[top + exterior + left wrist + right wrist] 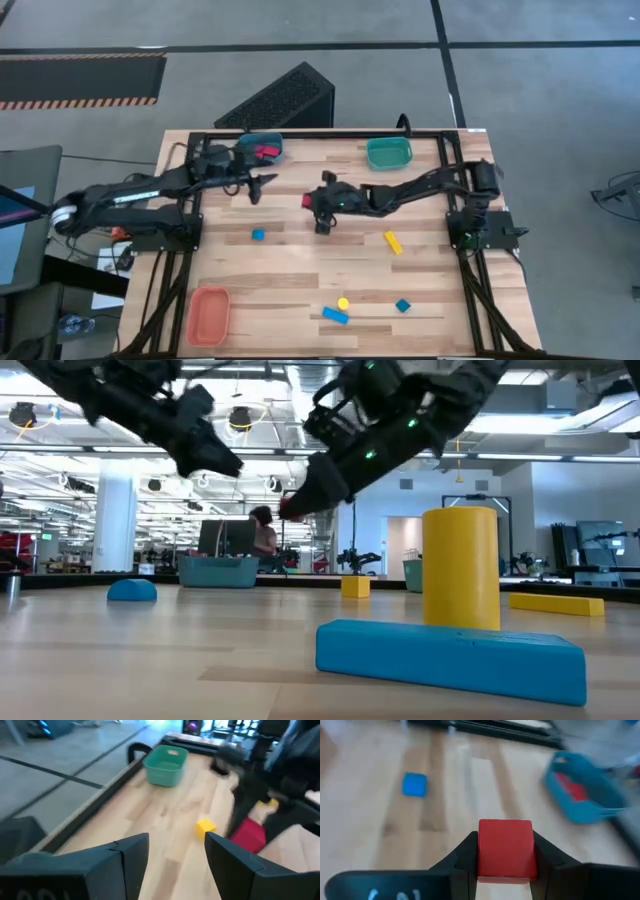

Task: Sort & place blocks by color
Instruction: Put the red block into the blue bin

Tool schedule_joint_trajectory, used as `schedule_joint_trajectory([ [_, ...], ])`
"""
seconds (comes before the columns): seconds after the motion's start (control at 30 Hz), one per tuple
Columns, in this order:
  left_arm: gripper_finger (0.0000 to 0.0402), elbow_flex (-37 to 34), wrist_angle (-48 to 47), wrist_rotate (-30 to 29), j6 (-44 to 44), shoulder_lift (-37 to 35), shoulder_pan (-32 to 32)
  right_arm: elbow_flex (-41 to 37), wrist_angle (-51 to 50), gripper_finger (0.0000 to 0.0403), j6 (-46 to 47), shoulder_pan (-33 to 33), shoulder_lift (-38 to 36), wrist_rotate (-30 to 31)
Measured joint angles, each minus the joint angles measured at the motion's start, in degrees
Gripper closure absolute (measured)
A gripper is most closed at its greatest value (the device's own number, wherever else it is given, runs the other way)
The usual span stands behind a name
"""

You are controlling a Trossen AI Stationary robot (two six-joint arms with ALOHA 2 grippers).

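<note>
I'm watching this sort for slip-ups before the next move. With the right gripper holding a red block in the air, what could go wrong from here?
1. The right gripper pinches the red block by two side faces only; a fast swing might twist or drop it.
2. The left gripper hangs open beside the blue bin that already holds red pieces, so the arms could crowd each other there.
</note>
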Motion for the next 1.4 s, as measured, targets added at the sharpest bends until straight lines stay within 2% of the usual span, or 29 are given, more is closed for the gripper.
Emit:
schedule_joint_trajectory([
  [0.17,0.0219,0.0,15.2,4.4,-7.9,12.3,-1.8,0.1,0.2,0.0281,-10.7,1.4,-2.2,10.4],
  [0.3,0.0212,0.0,25.8,11.1,-19.6,18.6,-2.2,0.1,0.9,0.0281,-14.4,2.2,-2.4,12.5],
  [0.4,0.0195,0.0,32.1,12.9,-24.3,22.8,-3.4,0.1,2.2,0.0281,-16.9,3.0,-2.4,14.3],
  [0.6,0.0151,0.1,36.1,13.5,-29.0,27.6,-4.8,0.1,3.1,0.0281,-19.7,4.4,-2.3,19.9],
  [0.77,0.0140,0.4,37.7,16.1,-29.6,29.2,-6.2,0.1,3.6,0.0281,-19.4,5.1,-2.3,20.1],
  [0.93,0.0171,0.5,39.6,13.4,-29.2,29.2,-7.1,0.1,6.0,0.0281,-20.8,5.1,-2.3,19.7],
  [1.03,0.0212,0.5,40.3,13.8,-29.6,29.1,-7.2,0.1,7.0,0.0281,-21.5,5.0,-2.3,19.6],
  [1.17,0.0286,0.5,40.2,14.9,-29.6,29.0,-7.1,0.1,6.8,0.0281,-23.1,5.1,-2.3,18.4],
  [1.23,0.0299,0.6,40.1,14.7,-29.7,28.8,-6.6,0.1,7.0,0.0282,-23.5,4.9,-2.3,19.1],
  [1.3,0.0299,0.7,40.2,14.8,-28.6,28.6,-5.6,0.1,7.6,0.0260,-22.0,4.6,-2.3,20.6],
  [1.4,0.0300,0.6,39.4,14.0,-24.3,27.6,-2.7,0.2,8.3,0.0183,-15.4,4.0,-2.3,25.4],
])
